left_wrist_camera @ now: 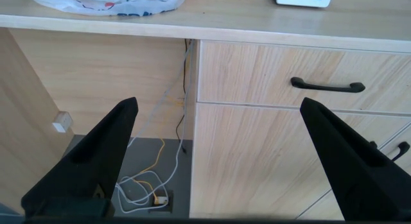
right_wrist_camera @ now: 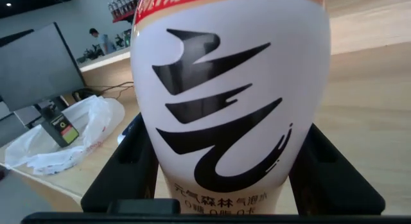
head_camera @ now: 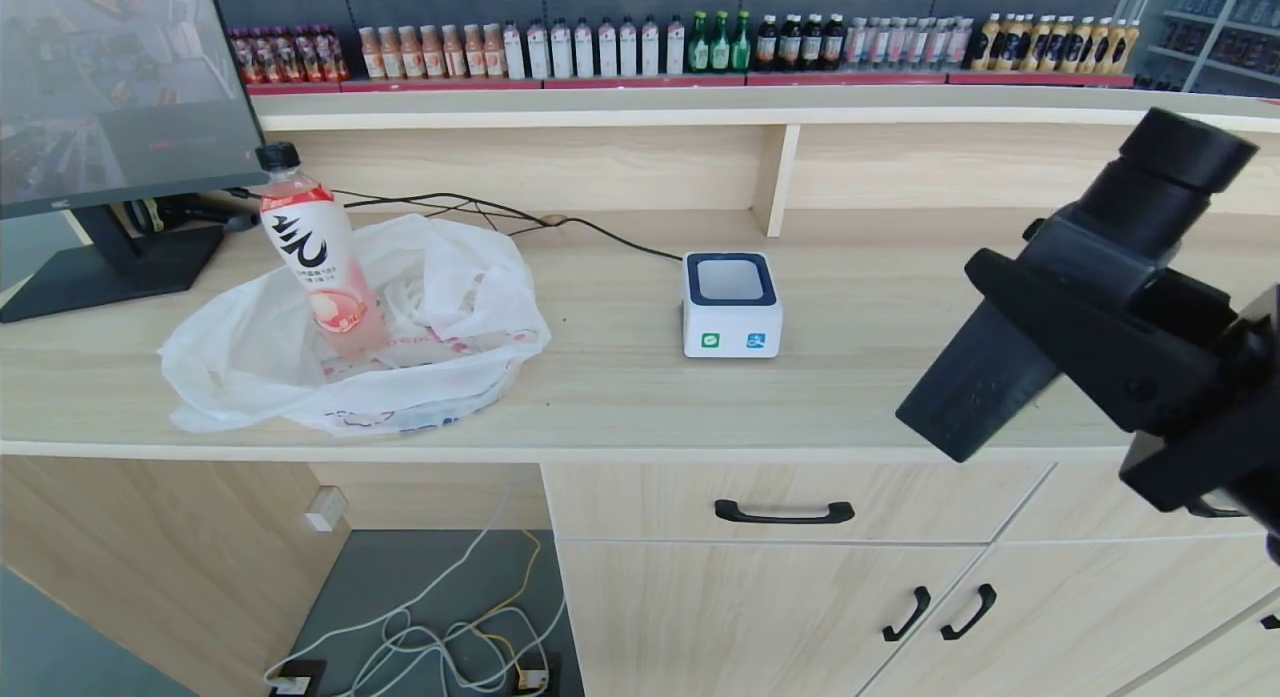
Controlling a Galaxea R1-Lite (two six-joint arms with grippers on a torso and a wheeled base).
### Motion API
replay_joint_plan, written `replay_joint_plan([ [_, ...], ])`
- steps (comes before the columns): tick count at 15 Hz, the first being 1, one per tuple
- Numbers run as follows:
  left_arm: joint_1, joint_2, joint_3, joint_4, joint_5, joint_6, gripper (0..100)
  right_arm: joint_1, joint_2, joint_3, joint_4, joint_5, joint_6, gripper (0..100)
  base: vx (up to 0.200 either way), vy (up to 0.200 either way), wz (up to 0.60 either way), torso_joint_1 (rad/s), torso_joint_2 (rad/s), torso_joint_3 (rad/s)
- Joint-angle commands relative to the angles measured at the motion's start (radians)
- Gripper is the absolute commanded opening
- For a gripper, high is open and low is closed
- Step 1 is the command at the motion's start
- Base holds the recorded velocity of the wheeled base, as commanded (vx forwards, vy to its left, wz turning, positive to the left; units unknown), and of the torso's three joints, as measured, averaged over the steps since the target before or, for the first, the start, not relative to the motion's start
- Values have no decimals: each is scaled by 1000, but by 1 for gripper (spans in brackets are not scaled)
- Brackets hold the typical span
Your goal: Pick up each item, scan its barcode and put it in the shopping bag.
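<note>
White bag (head_camera: 230,357) beside scanner (head_camera: 730,305); right end effector (right_wrist_camera: 231,185) pinches bottle (right_wrist_camera: 231,89), left end effector (left_wrist_camera: 218,105) spread.

head camera high, looking down over the surface (head_camera: 620,397); left wrist low, facing the drawers (left_wrist_camera: 270,76); right wrist tight against a bottle (right_wrist_camera: 231,102); all three catch the shopping bag (head_camera: 250,357).

Pink drink bottle (head_camera: 318,252), black-capped, stands slightly tilted inside the crumpled white shopping bag (head_camera: 230,367), counter left. Barcode scanner (head_camera: 731,305) (white box, dark-framed window upward) sits centre. Second bottle (right_wrist_camera: 231,102), white label with black brushstrokes, is clamped in the right gripper (right_wrist_camera: 230,182).
</note>
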Motion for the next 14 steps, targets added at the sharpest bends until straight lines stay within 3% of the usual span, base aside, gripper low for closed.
replay_joint_plan([
  [1, 0, 0, 0, 0, 0, 0, 100, 9, -6, -2, -1, 39, 20, 0, 0, 0, 0, 0, 0, 0],
  [4, 0, 0, 0, 0, 0, 0, 100, 11, -9, -2, -24, 111, 81, 0, 0, 0, 0, 0, 0, 0],
  [8, 0, 0, 0, 0, 0, 0, 100, 11, -10, -11, -47, 289, 103, 0, 0, 0, 0, 0, 0, 0],
  [11, 0, 0, 0, 0, 0, 0, 100, 42, -10, -57, -47, 350, 113, 0, 0, 0, 0, 0, 0, 0],
  [14, 0, 0, 0, 0, 0, 0, 100, 135, -7, -100, -47, 370, 98, 0, 0, 0, 0, 0, 0, 0],
])
